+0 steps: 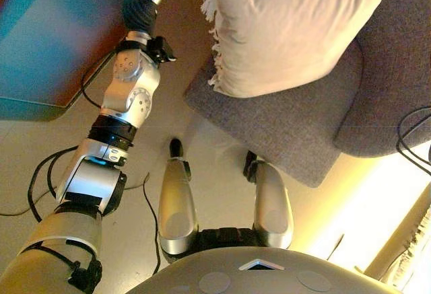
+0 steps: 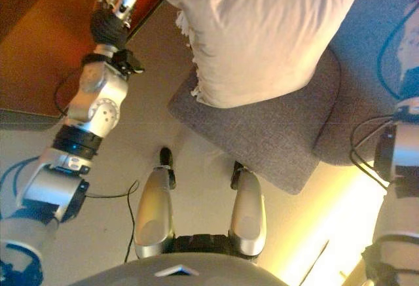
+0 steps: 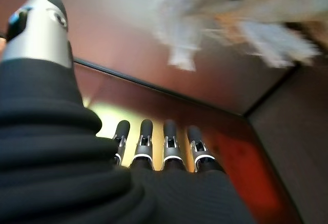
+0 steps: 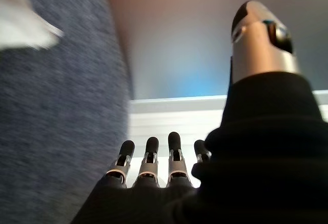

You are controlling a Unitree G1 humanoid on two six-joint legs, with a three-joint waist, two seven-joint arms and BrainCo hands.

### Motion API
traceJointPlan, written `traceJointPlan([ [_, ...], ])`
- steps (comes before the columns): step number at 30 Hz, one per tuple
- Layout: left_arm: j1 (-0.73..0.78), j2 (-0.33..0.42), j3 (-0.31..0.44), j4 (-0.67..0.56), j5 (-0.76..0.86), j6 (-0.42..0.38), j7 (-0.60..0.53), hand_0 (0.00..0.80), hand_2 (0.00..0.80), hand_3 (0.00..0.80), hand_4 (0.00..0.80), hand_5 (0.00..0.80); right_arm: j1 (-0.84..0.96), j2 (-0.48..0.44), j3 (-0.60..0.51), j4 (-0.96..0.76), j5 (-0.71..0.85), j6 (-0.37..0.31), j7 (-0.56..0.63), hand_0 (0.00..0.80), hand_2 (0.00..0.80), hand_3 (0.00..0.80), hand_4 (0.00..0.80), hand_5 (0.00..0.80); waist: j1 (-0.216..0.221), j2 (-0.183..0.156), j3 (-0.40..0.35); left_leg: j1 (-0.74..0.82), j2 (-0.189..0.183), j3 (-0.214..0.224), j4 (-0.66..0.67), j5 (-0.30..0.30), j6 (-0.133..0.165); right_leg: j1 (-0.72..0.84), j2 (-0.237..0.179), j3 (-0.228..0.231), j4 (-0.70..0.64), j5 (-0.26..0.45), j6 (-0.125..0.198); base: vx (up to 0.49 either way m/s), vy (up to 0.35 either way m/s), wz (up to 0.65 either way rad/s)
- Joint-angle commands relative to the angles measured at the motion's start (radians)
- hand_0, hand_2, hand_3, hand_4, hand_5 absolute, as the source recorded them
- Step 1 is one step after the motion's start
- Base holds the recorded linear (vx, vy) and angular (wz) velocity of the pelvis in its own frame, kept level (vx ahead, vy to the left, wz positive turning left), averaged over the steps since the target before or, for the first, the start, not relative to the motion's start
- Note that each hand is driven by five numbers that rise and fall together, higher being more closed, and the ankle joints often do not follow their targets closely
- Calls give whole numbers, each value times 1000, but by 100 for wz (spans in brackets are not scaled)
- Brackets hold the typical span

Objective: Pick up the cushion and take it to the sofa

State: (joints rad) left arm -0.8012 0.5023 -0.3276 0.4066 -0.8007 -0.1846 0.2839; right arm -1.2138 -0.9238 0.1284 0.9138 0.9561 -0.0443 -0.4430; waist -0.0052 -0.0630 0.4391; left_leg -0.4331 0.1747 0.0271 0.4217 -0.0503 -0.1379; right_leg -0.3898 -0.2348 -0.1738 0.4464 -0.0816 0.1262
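On the grey upholstered seat [image 1: 296,129] ahead of the robot lies the cream cushion [image 1: 289,25], its fringed edge [image 1: 214,38] facing the robot's left side and overhanging the seat's left edge toward the far end. The seat's straight front edge stands just ahead of the robot, with bare pale floor [image 1: 202,173] open between them and along the seat's left side. A second grey upholstered part [image 1: 390,85] adjoins the seat on the robot's right; whether it is an armrest or a backrest cannot be told. To the left, a reddish-brown wooden panel [image 2: 39,44] with a dark edge borders the floor, leaving an open strip between it and the seat. The left robot hand [image 2: 112,4] is raised at the end of an extended arm, well to the left of the cushion and not touching it; in the left wrist view its fingers [image 3: 169,142] are straight and side by side, the thumb [image 3: 41,29] apart, released and holding nothing, with the blurred cushion fringe [image 3: 179,55] beyond them. The right robot hand [image 4: 169,183] shows clearly only in the right wrist view: fingers straight, thumb [image 4: 259,39] apart, released and empty, beside the grey fabric [image 4: 56,121]. The cushion rests free of both hands.
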Motion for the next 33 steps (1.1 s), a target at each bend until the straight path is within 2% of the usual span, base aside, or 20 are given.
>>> traceJointPlan([
  [1, 114, -24, -5, -44, -9, -61, -13, 0, 0, 0, 0, 0, 151, -20, -14, -16, 11, -56, -6, 0, 0, 0, 0, 0, 14, -13, -207, 6, 69, 18, -63, 38, -35, 23, 37, 20, -86, 2, -16, 43, 18, -1],
  [5, 191, -40, -1, -82, 22, -58, -24, 0, 0, 0, 0, 0, 249, -27, -34, -87, 15, 15, 54, 0, 0, 0, 0, 0, 12, -24, -241, 75, 60, 33, -121, 48, -31, 97, 46, 19, -161, 22, -7, 58, 40, 0],
  [9, 303, -53, 34, -168, 36, -21, -72, 0, 0, 0, 0, 0, 450, 12, -109, -259, -11, 29, 178, 0, 0, 0, 0, 0, 3, -24, -273, 145, 48, 56, -173, 57, -24, 174, 49, 22, -238, 45, 4, 55, 88, -1],
  [13, 469, -76, 86, -271, 38, 13, -147, 0, 0, 0, 0, 0, 756, 166, -225, -557, 2, -12, 295, 0, 0, 0, 0, 0, -12, -10, -317, 246, 20, 96, -257, 66, -4, 266, 49, 26, -332, 82, 24, 90, 151, -1],
  [17, 595, -93, 110, -325, 47, 46, -214, 0, 0, 0, 0, 0, 972, 310, -260, -711, -11, -61, 353, 0, 0, 0, 0, 0, -22, 1, -349, 316, -3, 129, -307, 69, 14, 312, 45, 34, -388, 121, 38, 67, 167, -5],
  [19, 683, -106, 129, -355, 37, 66, -264, 0, 0, 0, 0, 0, 1089, 407, -244, -776, -30, -78, 425, 0, 0, 0, 0, 0, -33, 9, -369, 367, -25, 154, -338, 63, 30, 334, 41, 41, -438, 161, 50, 38, 186, -3],
  [25, 817, -96, 153, -388, 30, 56, -376, 0, 0, 0, 0, 0, 1233, 523, -154, -790, -167, -116, 513, 0, 0, 0, 0, 0, -50, 22, -387, 450, -67, 213, -411, 55, 56, 351, 31, 30, -505, 228, 79, -6, 123, -19],
  [27, 853, -102, 158, -385, 5, 47, -377, 0, 0, 0, 0, 0, 1270, 555, -121, -799, -156, -84, 508, 0, 0, 0, 0, 0, -57, 27, -389, 463, -78, 220, -428, 57, 64, 349, 33, 38, -498, 229, 79, -33, 106, -10],
  [30, 919, -120, 174, -373, 10, 13, -371, 0, 0, 0, 0, 0, 1350, 599, -78, -804, -183, -73, 512, 0, 0, 0, 0, 0, -64, 30, -390, 476, -88, 226, -434, 49, 76, 345, 33, 44, -480, 221, 73, -24, 88, -10],
  [33, 955, -136, 150, -358, 10, -5, -361, 0, 0, 0, 0, 0, 1395, 625, -33, -785, -163, -49, 505, 0, 0, 0, 0, 0, -70, 32, -385, 486, -96, 229, -446, 45, 84, 344, 36, 43, -477, 217, 74, -32, 93, -1],
])
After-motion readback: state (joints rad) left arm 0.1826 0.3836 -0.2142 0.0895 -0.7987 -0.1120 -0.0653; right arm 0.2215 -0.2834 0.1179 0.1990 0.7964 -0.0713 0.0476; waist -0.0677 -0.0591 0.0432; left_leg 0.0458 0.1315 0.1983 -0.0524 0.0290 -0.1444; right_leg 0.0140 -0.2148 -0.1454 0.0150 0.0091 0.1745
